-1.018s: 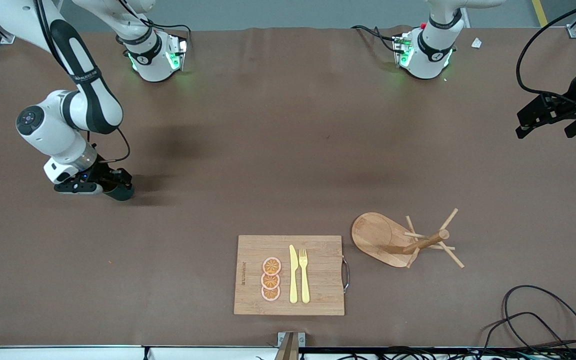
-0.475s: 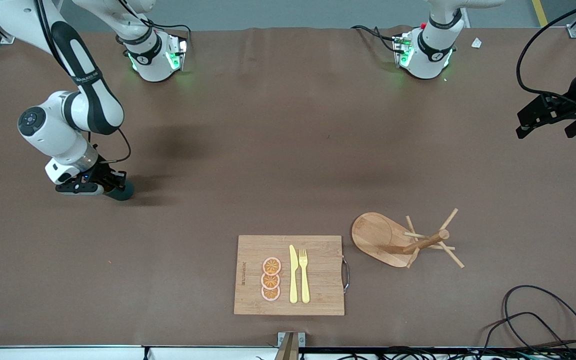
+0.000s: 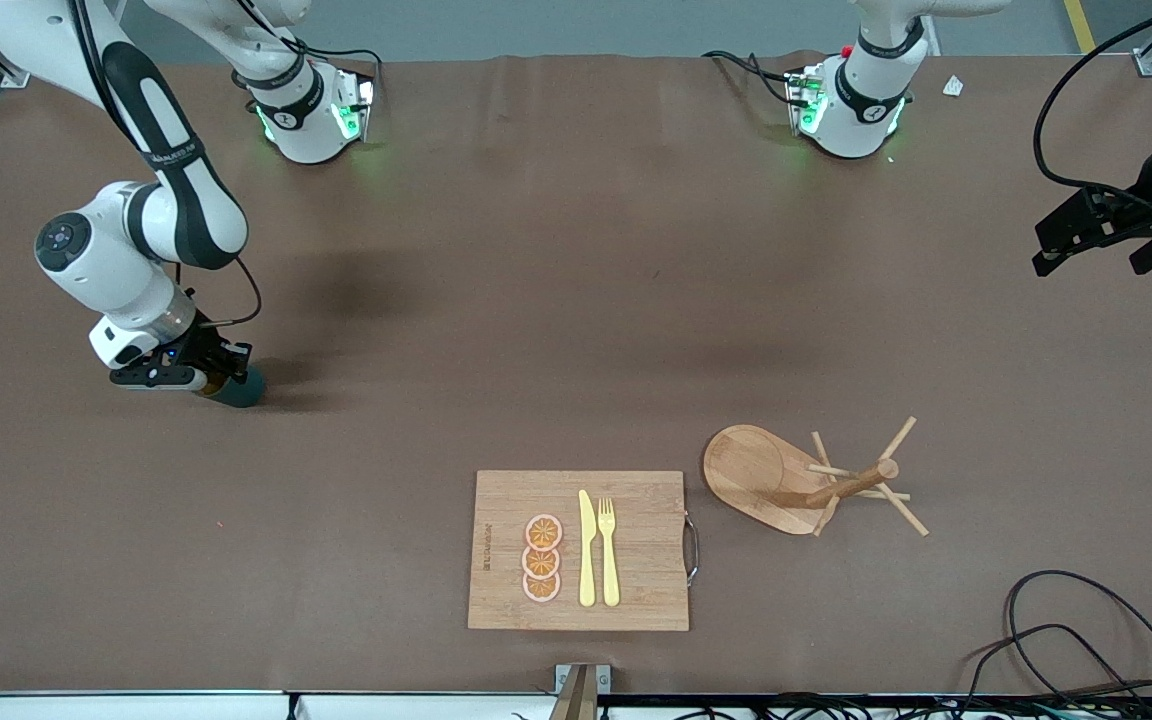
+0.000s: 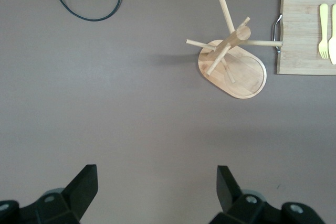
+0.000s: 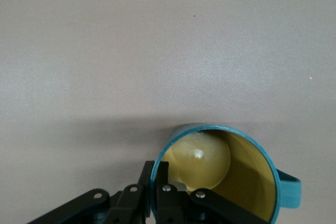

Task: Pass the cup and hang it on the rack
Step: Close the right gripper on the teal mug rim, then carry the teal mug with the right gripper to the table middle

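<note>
Cup [image 3: 239, 387] at the right arm's end of the surface [image 3: 556, 300], well apart from the rack; teal outer wall, yellowish inside, loop handle visible in the right wrist view [image 5: 220, 174]. Pinched at the rim by the right end effector [image 3: 208, 376]: one finger inside the wall, one outside, closed on it [image 5: 155, 190]. Tilted in the grip, mouth turned toward the wrist camera. Cannot tell whether it touches the surface or sits just above it.

Rack [image 3: 796, 480] standing on its oval base toward the left arm's end, just beside the cutting board [image 3: 579, 550] on that side, apart from it. Central post and thin pegs fanning out; all pegs bare [image 4: 233, 59].

Cutting board nearer the front camera than the cup, metal handle on the edge facing the rack. Three orange slices [image 3: 542, 558], a yellow knife [image 3: 586, 548] and a yellow fork [image 3: 608, 550] lying on it side by side.

Left end effector [image 3: 1096, 240] waiting up in the air over the left arm's end of the surface, fingers spread wide, nothing between them [image 4: 157, 192]. Black cable [image 3: 1076, 630] looped on the surface near the front edge at that same end.
</note>
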Controlling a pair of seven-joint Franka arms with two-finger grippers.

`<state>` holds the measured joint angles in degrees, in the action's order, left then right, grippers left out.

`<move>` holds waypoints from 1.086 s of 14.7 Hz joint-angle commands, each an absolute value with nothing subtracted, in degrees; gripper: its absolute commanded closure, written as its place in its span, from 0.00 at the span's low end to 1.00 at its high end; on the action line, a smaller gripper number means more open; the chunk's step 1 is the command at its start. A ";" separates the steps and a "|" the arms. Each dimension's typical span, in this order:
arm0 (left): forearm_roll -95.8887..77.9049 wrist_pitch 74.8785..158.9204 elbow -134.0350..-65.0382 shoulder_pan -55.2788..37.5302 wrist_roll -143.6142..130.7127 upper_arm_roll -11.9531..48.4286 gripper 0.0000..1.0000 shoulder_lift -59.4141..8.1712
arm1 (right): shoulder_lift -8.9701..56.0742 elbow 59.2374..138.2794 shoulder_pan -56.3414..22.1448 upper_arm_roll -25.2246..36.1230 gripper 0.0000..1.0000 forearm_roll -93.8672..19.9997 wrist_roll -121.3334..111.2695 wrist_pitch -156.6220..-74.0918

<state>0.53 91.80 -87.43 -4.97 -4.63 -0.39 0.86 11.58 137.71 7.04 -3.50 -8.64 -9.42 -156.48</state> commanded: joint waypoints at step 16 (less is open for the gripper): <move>0.53 88.95 -86.13 -4.22 -3.60 -0.35 0.00 -0.26 | 11.31 116.23 -34.78 -3.96 1.00 -2.46 73.17 -129.81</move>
<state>0.53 90.04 -87.43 -4.31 -4.63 -0.39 0.22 4.12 123.62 -29.85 -4.77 -3.98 63.84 -130.51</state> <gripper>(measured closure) 0.000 0.947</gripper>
